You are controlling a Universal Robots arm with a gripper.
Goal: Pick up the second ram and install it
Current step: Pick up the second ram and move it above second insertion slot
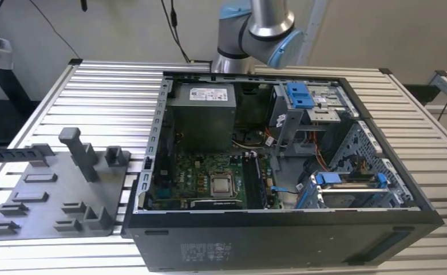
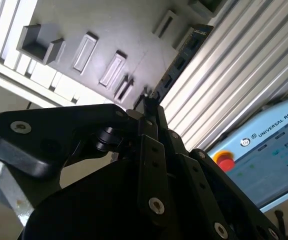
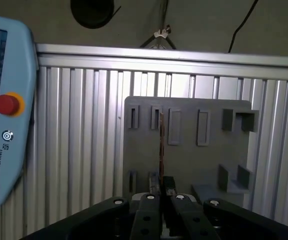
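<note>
Gripper (image 3: 161,192) closed down to a narrow gap, fingers clamped on one end of the ram stick (image 3: 161,145). In the first wrist view the stick shows edge-on as a thin brownish line running straight out from my fingertips, in front of the grey tray (image 3: 194,160) and crossing its row of rectangular slots. In the second wrist view the gripper (image 2: 149,107) shows the same grip: the ram stick (image 2: 184,55), dark with a greenish tint, reaches out along the edge of the tray (image 2: 124,25) where it meets the ribbed metal table (image 2: 244,65). Whether the free end touches the tray, I cannot tell. A control tablet with a red button (image 3: 4,125) lies on the table beside the tray. In the exterior view the tray (image 1: 51,197) sits just beside the open computer case (image 1: 284,240), on the exterior view's left. The stick is by the tray, not in the case.
</note>
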